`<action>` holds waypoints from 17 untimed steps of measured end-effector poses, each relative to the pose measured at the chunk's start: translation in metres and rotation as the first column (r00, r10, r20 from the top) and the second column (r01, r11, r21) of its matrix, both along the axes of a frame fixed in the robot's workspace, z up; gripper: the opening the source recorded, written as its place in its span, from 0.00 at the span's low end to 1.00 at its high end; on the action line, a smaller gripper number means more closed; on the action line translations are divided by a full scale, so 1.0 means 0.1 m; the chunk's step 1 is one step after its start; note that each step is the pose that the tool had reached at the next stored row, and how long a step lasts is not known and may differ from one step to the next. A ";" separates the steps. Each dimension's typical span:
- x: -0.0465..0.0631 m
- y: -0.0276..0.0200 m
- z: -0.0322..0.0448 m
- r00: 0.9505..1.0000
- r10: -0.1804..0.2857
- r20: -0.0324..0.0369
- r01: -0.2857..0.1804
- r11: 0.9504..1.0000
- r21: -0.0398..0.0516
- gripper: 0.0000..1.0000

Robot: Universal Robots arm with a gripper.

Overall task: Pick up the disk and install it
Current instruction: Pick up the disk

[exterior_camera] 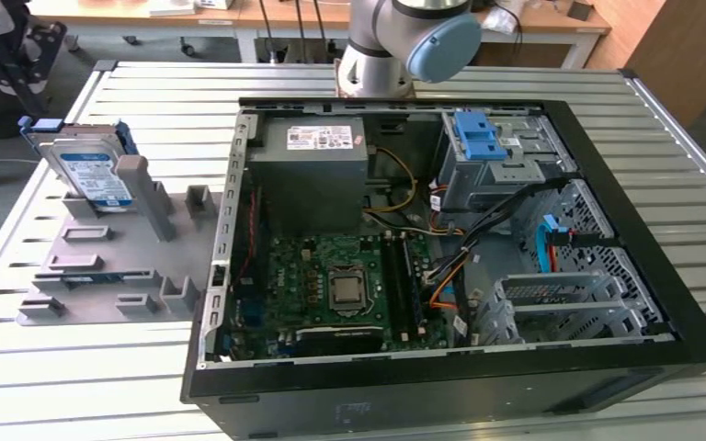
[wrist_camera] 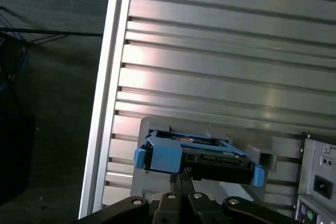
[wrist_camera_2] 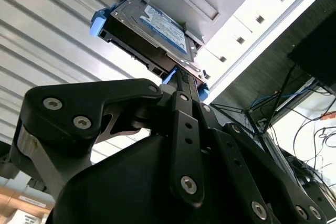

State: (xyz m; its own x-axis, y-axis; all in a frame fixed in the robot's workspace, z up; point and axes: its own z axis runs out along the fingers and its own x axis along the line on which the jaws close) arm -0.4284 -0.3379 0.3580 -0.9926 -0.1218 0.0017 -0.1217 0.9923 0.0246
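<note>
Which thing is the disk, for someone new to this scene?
On the exterior view's left, beside the open black computer case, lies a grey fixture plate with blocky posts. The disk stands on edge at its far end: silver, white-and-blue label, blue plastic frame, unlike the plain grey posts beside it.

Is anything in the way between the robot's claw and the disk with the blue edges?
No, nothing I can see. In both wrist views the gripper sits right by the disk, with no object between them. In the exterior view the disk stands propped in a grey holder beside the open computer case.
</note>
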 end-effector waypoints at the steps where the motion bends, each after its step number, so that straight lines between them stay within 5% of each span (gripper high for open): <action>1: 0.00 0.000 -0.001 1.000 0.015 0.003 -0.015 1.000 0.000 0.11; 5: 0.00 0.000 -0.007 0.997 0.083 0.007 -0.083 0.997 0.000 0.11; 9: 0.00 0.000 -0.013 0.988 0.156 0.010 -0.156 0.988 -0.001 0.11; 17: 0.00 0.000 -0.022 0.956 0.294 0.013 -0.294 0.956 -0.001 0.11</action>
State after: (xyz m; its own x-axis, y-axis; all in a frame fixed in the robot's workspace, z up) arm -0.4285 -0.3379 0.3558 -0.9127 -0.4084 -0.0110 -0.4085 0.9125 0.0219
